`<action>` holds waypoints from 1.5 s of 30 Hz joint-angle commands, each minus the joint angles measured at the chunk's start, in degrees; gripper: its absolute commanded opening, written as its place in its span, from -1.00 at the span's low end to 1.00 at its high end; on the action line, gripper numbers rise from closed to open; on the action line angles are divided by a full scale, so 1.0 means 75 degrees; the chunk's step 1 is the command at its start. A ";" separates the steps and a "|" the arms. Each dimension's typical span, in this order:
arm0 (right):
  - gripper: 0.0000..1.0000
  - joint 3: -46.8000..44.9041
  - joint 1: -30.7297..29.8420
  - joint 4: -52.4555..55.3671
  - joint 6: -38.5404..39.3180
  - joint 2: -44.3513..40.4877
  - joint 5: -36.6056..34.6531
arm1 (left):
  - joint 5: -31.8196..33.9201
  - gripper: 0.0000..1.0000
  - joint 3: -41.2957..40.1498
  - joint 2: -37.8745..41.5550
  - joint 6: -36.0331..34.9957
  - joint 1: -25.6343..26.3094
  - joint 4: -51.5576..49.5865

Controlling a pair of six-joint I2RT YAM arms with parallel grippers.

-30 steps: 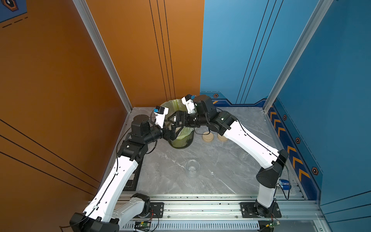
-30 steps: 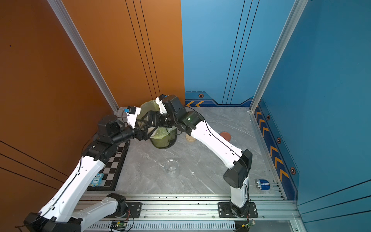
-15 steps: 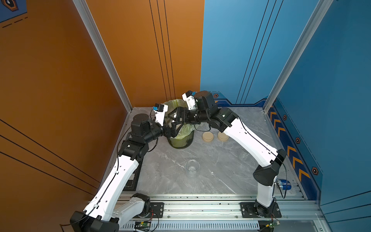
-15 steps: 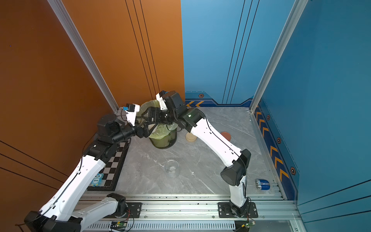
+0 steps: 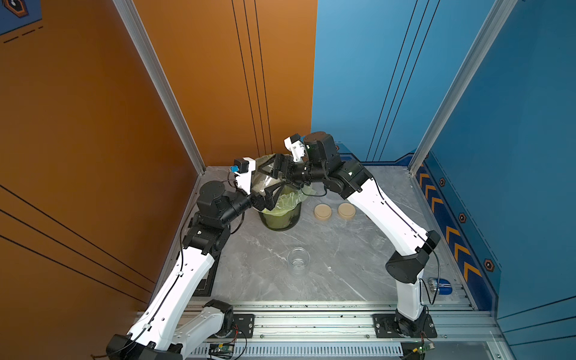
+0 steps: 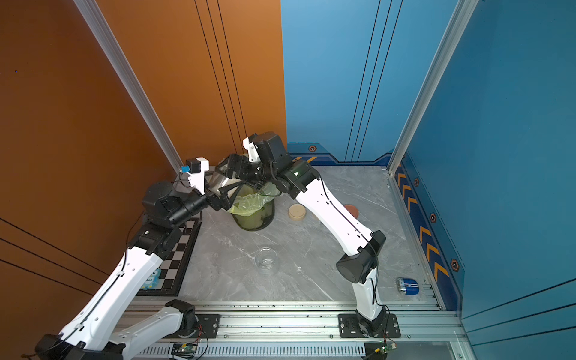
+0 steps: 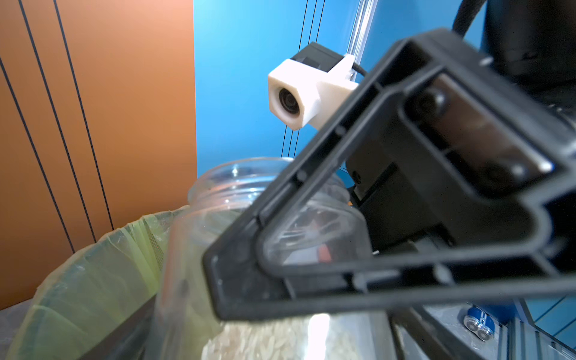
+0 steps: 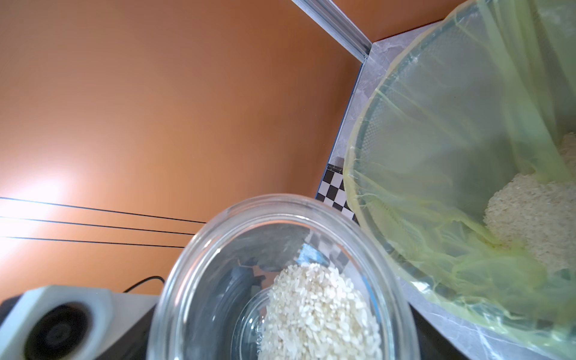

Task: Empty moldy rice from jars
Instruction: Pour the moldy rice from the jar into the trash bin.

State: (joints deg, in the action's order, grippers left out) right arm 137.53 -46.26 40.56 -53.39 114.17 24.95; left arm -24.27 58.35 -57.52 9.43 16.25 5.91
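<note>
Only the right wrist view looks straight into the open mouth of the jar (image 8: 218,280). It shows rice (image 8: 318,311) heaped against one side of the tilted glass, with part of the base bare. The same view shows a pile of grains (image 8: 530,218) at the bottom of the green bag (image 8: 436,124) that lines the bin (image 5: 280,218). The left wrist view shows the jar from the side, with one finger (image 7: 243,299) of the right gripper laid across the glass below the neck. A reddish-brown lid (image 6: 352,211) shows in a top view, partly behind the right forearm.

Both top views show the bin at the back of the tabletop (image 5: 343,274). An empty jar (image 5: 298,260) stands upright and uncapped nearer the front. One beige lid (image 5: 322,212) and a second beige lid (image 5: 346,211) lie flat just beside the bin.

Both arms reach inward and meet above the bin. The jar hangs in the air between the two grippers, above the bin's rim on the orange-wall side. The left gripper (image 5: 271,190) is open around the jar's lower body. The right gripper (image 5: 268,170) straddles the upper part. Whether it clamps the glass or only rests against it cannot be told.
</note>
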 commanded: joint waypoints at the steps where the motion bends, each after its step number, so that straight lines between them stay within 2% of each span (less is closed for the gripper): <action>1: -1.00 0.0618 -0.0015 -0.0445 -0.0755 0.0144 0.0594 | 0.0304 0.96 -0.0462 0.0116 -0.0277 0.0105 0.0946; 10: -1.00 0.0884 0.0084 -0.0474 -0.1352 0.0259 0.0956 | 0.0898 0.96 -0.1724 0.0392 -0.0644 0.0205 0.3113; 24: -1.00 0.0893 0.0044 -0.0849 -0.2133 0.0217 0.1376 | 0.0789 0.96 -0.2510 -0.0034 -0.0650 0.0320 0.5392; 42: -1.00 0.0708 0.0190 -0.1036 -0.2424 0.0248 0.1675 | 0.1107 0.99 -0.2549 0.0049 -0.0671 0.0593 0.6041; 45: -1.00 0.0578 0.0178 -0.1065 -0.2425 0.0211 0.1633 | 0.1220 0.94 -0.2527 0.0099 -0.0683 0.0592 0.6061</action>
State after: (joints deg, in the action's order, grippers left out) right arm 141.58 -44.34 38.11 -69.73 117.89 34.76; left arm -13.76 39.53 -58.06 4.38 19.22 48.23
